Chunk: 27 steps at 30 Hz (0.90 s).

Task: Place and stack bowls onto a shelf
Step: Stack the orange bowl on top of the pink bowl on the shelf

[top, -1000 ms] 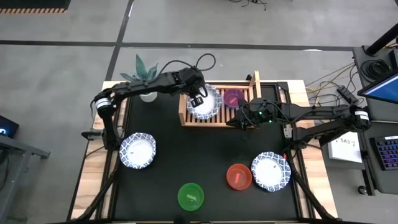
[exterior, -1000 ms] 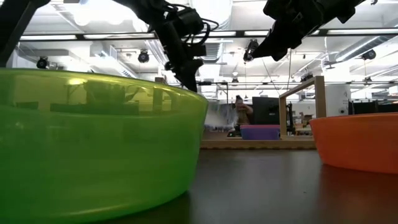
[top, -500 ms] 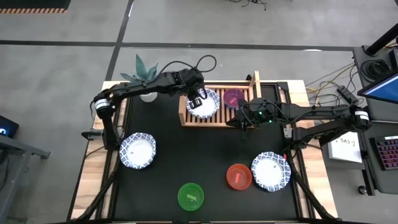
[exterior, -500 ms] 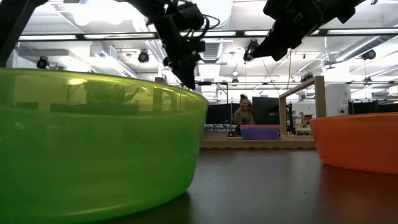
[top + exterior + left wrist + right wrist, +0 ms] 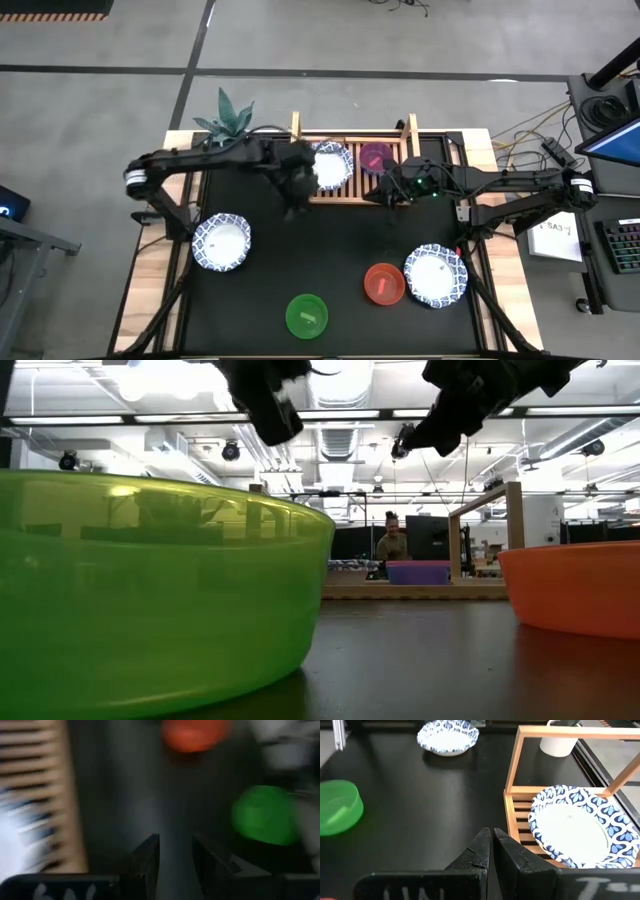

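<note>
Two bowls, one blue-rimmed white scalloped bowl (image 5: 330, 166) and one small magenta plastic bowl (image 5: 376, 157), on slatted wooden shelf (image 5: 352, 192); left hand (image 5: 296, 203) empty, fingers parted, beside it over worktop (image 5: 330, 260); right hand (image 5: 491, 851) closed, empty.

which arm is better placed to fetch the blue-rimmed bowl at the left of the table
Probably left. The left gripper, empty, hangs just off the shelf on that bowl's side; the right gripper sits farther away.

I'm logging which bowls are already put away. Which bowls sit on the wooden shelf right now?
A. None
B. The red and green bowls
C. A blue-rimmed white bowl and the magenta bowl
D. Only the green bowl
C: the high view shows a blue-rimmed white bowl and the magenta bowl on the shelf.
</note>
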Tool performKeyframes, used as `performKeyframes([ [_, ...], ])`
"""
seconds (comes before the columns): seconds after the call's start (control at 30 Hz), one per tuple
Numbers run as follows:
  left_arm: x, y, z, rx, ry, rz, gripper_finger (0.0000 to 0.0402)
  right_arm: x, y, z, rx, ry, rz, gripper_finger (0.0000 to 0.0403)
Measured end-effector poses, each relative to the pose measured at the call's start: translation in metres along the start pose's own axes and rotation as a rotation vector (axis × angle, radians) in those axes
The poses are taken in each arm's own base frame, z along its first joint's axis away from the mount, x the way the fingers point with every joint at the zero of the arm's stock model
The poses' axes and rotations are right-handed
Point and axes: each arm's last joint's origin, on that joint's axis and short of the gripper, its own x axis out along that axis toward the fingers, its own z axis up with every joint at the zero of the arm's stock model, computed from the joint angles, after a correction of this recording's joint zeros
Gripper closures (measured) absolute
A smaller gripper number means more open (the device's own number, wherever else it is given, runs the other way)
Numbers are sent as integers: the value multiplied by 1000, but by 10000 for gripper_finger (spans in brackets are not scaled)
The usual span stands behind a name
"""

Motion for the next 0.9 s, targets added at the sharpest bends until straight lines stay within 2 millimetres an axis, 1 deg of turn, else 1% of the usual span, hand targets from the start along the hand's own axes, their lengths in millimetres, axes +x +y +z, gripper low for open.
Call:
performKeyframes([
  [0.03, 0, -7, -4, 18, -13, -45, 307, 0, 0, 1, 20, -13, -1, 392],
  [0.1, 1, -19, -13, 8, -14, -56, 308, 0, 0, 3, 59, -33, -2, 391],
  [0.2, -1, -32, -29, -40, -5, 54, 309, 2, 2, 3, 108, -26, 9, 377],
  [0.33, -9, -47, -57, -78, -23, 198, 309, 13, 6, 0, 133, -3, 25, 334],
  [0.4, -13, -53, -70, -84, -89, 239, 309, 20, 8, -2, 145, 11, 33, 307],
  [0.5, -21, -60, -85, -69, -238, 270, 309, 31, 13, -2, 154, 25, 55, 270],
  [0.57, -24, -63, -96, -59, -321, 278, 309, 35, 18, 3, 155, 45, 72, 250],
  [0.7, -29, -67, -115, -48, -443, 373, 309, 41, 31, 17, 142, 154, 110, 228],
  [0.77, -32, -67, -123, -56, -493, 444, 309, 44, 39, 25, 134, 233, 130, 226],
  [0.9, -37, -68, -134, -82, -555, 563, 309, 50, 58, 30, 131, 444, 160, 233],
])
